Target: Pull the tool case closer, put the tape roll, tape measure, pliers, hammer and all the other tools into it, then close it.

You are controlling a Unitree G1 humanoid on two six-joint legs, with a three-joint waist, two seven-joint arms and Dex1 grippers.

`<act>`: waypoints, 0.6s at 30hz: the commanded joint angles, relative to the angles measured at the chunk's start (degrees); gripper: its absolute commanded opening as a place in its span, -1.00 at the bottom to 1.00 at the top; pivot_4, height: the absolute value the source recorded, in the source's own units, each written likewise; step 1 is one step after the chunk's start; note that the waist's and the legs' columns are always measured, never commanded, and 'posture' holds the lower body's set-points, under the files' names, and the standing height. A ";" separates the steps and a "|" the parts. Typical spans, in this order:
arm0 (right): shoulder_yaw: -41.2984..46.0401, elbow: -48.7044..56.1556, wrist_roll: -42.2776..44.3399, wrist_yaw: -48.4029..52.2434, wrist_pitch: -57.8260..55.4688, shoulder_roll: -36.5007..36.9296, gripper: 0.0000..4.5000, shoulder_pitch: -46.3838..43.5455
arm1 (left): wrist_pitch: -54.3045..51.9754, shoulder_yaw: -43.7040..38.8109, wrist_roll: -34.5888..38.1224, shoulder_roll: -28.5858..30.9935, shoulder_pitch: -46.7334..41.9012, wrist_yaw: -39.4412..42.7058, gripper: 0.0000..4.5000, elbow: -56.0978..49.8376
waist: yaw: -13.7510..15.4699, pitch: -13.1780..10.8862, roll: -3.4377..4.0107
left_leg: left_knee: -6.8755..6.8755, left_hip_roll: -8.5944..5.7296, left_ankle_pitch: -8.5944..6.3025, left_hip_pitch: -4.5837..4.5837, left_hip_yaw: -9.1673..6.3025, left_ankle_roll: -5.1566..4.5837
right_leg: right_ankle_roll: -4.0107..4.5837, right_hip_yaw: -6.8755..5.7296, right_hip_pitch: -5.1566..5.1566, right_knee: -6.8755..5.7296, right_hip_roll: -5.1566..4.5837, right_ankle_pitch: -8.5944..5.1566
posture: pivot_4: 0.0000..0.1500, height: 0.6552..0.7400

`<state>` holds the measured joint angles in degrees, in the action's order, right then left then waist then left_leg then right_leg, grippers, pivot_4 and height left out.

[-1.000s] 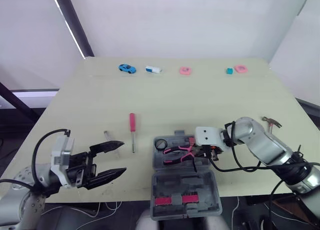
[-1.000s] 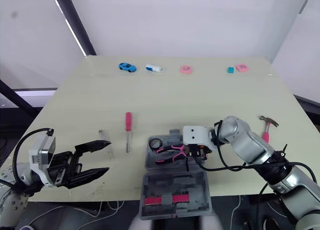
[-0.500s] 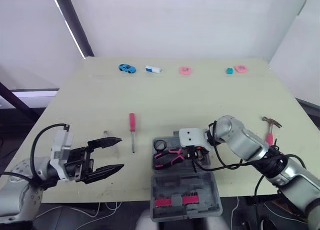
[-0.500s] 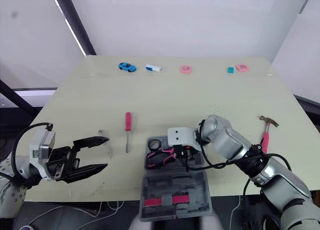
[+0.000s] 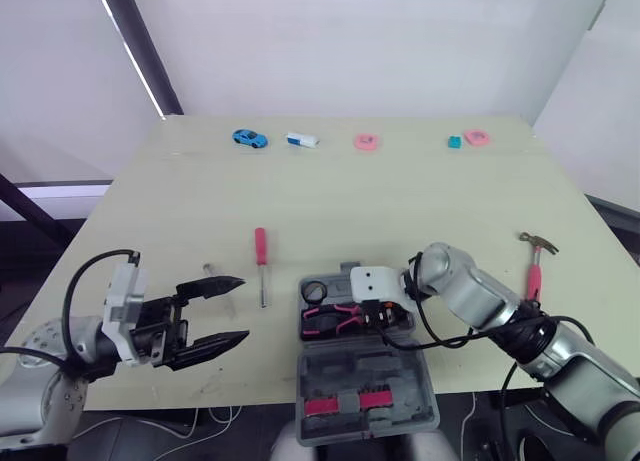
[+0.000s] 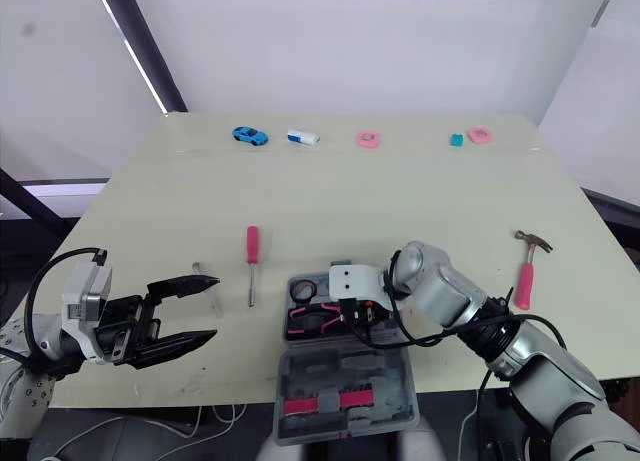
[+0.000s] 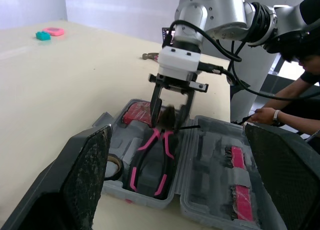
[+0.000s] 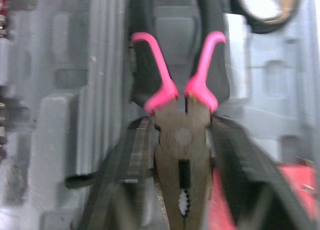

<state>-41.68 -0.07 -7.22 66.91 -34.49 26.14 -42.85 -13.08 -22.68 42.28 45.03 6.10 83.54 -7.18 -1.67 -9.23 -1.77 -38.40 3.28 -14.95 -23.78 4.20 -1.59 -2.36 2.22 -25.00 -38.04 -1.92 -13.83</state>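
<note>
- Now has the pliers (image 5: 335,316) nearer the tape roll (image 5: 313,289) end of the tool case (image 5: 395,376) than a second ago, low in the right gripper (image 7: 169,124).
- Opens the right fingers (image 8: 127,160) on either side of the pliers' metal head, with the pink-and-black handles stretched out ahead over the case's grey moulded tray.
- Keeps the handles just beside the tape roll, a black ring seated in a corner of the tool case.
- Has the tool case lying open on the table (image 5: 400,201), both grey halves flat, the half with the red inserts nearer the robot.
- Holds the left gripper (image 5: 243,308) above the table beside the tool case and apart from it, its fingers (image 7: 92,165) spread wide with nothing between them.
- Leaves the red screwdriver (image 5: 261,264) on the table between the left gripper and the tool case, touching neither.
- Leaves a small silvery tool (image 5: 210,272) farther from the tool case than the screwdriver, near the left gripper.
- Leaves the hammer (image 5: 536,266) on the table, well apart from the tool case on the right arm's side.
</note>
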 commanded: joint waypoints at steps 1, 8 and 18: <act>4.32 0.65 2.53 -0.11 3.89 0.12 0.20 1.14 | 1.21 -0.45 0.18 -0.46 0.25 0.61 1.00 0.08 | -0.07 0.01 -0.02 | 0.00 0.00 0.00 0.00 0.00 0.00 | -0.01 0.00 0.01 0.02 0.00 0.00 | 1.00 1.00; 15.48 -2.97 11.56 -2.30 18.20 -2.28 0.20 9.85 | 2.03 0.12 0.03 -1.31 0.63 0.51 1.00 0.72 | -0.08 0.03 -0.04 | -0.02 -0.01 0.00 0.02 -0.08 0.00 | -0.02 -0.06 0.09 0.04 0.00 0.01 | 1.00 1.00; 19.83 -13.41 14.38 -5.18 26.48 -8.55 -0.98 15.46 | 3.06 0.71 -0.55 -2.45 0.64 0.76 1.00 2.16 | -0.45 0.03 -0.05 | -0.10 0.00 0.00 0.08 -0.10 0.00 | -0.03 -0.05 0.20 0.00 0.01 0.02 | 1.00 1.00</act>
<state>-23.56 -13.80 6.49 62.43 -9.96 18.31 -27.19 -10.88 -21.84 41.74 42.64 6.86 83.62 -4.85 -2.12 -9.21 -1.81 -38.51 3.27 -14.95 -23.70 4.10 -1.59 -2.39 2.17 -24.80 -38.05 -1.91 -13.81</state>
